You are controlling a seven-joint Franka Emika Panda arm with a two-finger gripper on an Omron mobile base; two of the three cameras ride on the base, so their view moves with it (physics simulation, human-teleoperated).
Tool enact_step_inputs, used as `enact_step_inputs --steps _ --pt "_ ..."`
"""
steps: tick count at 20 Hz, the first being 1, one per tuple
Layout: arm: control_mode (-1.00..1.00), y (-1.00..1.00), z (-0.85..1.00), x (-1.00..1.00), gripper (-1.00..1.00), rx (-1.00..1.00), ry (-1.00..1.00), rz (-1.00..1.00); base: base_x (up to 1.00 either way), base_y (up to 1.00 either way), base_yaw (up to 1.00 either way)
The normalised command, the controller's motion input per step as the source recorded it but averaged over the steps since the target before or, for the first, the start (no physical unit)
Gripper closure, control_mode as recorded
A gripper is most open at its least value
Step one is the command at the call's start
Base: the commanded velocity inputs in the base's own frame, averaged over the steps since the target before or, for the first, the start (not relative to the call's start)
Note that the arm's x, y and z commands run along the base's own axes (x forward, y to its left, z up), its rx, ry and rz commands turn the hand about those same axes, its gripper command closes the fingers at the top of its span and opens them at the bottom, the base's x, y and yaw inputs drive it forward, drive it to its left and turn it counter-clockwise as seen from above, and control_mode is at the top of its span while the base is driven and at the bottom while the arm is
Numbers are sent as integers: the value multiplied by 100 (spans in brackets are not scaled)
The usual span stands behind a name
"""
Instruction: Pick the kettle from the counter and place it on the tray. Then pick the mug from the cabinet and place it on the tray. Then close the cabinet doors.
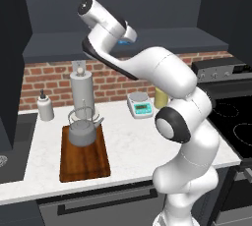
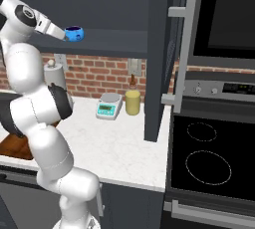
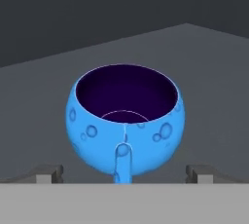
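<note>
Hand (image 3: 119, 173) spread wide around the blue mug (image 3: 125, 121) on the cabinet (image 3: 204, 72) shelf

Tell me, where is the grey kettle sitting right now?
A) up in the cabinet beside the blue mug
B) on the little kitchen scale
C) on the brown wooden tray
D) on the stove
C: in the left base view the kettle stands on the far end of the tray, which lies on the counter.

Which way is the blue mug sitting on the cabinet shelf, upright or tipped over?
Upright: in the hand view the mug shows its round rim on top, dark purple inside facing up, handle running vertically.
</note>
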Motion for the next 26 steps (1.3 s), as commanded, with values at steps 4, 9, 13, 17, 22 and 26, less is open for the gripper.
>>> enact_step_inputs --steps 4,9,13,17,22,26 --pt "-100 7 0 17 -100 0 0 -5 0 0 0" --pt "-100 5 0 17 -100 0 0 -5 0 0 0" --pt "-100 1 0 16 -100 0 0 -3 0 0 0" --pt "-100 0 0 16 -100 0 0 -1 0 0 0" --pt "-100 0 0 7 -100 1 0 0 0 0 0" --pt "-100 -1 0 0 100 0 0 0 0 0 0"
